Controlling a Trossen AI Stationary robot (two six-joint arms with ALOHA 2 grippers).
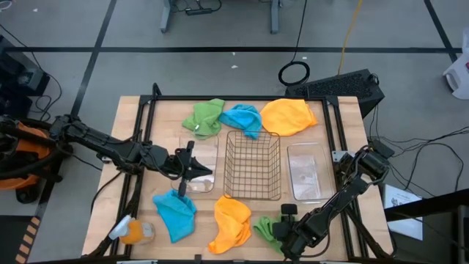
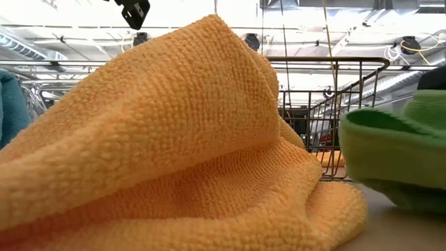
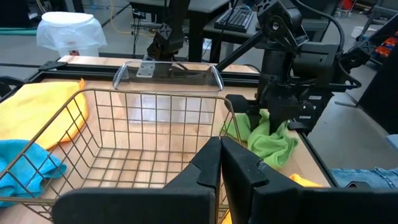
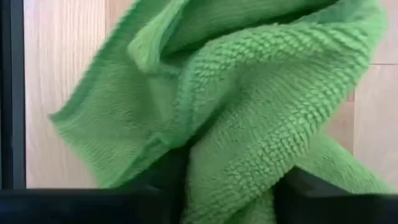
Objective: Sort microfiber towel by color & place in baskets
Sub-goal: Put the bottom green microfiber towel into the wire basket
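Note:
Six microfiber towels lie around three baskets. Green (image 1: 204,117), blue (image 1: 242,117) and orange (image 1: 289,116) towels lie on the far side. Blue (image 1: 174,213), orange (image 1: 231,224) and green (image 1: 264,229) towels lie on the near side. The wire mesh basket (image 1: 253,167) stands between two clear plastic baskets (image 1: 198,172) (image 1: 306,172). My left gripper (image 1: 192,165) (image 3: 221,163) hangs shut over the left clear basket, facing the wire basket (image 3: 143,137). My right gripper (image 1: 284,226) is down on the near green towel (image 4: 249,93), by the table's near edge. My right gripper comes at the near green towel from above, pointing down. A bunched fold of it (image 4: 236,180) sits between the two fingers (image 4: 168,183), several layers thick. The towel's bunched top (image 3: 266,119) rises to the fingers, and its lower part (image 3: 270,146) lies on the table.
A small hard orange-and-white object (image 1: 132,231) lies at the table's near left corner, next to the near blue towel. A dark frame rail (image 1: 242,99) runs round the table. The near orange towel (image 2: 174,139) lies close to the green one (image 2: 397,153).

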